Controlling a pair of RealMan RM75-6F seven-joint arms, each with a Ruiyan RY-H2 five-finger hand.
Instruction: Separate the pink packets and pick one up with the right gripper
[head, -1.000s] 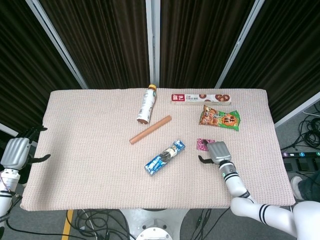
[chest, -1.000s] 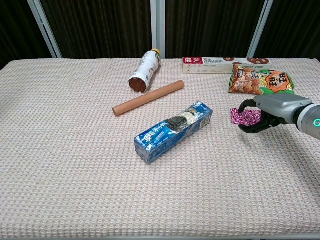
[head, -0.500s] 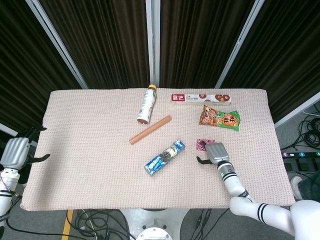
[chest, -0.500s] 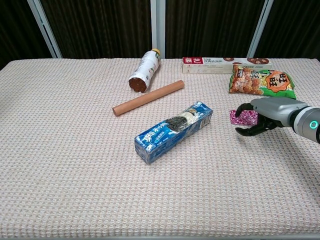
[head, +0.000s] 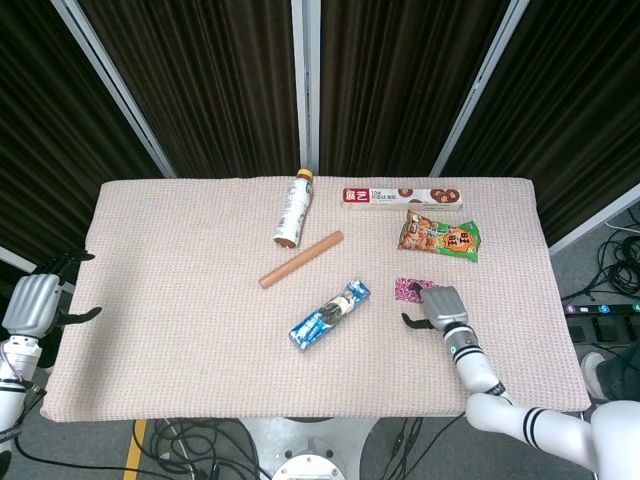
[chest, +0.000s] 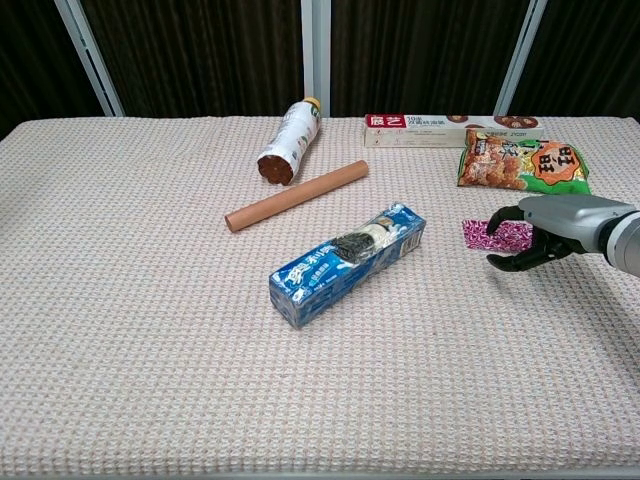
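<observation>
Hovering low over the counter (chest: 150, 330), the right hand (chest: 545, 228) is curling its fingers (chest: 512, 262) above the near edge of the pink packets (chest: 492, 235), apparently positioning to slide them apart; it is gripping nothing. The left hand (head: 32, 303) is hanging open beyond the counter's edge, idle.

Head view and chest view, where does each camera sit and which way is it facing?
Head view: high above the near edge, looking steeply down on the table; shows the left hand off the table's left edge and the right hand with its arm.
Chest view: low at the near edge, looking across the table toward the curtains; shows only the right hand.
Shared: the right hand by the pink packets, the blue cookie pack.
</observation>
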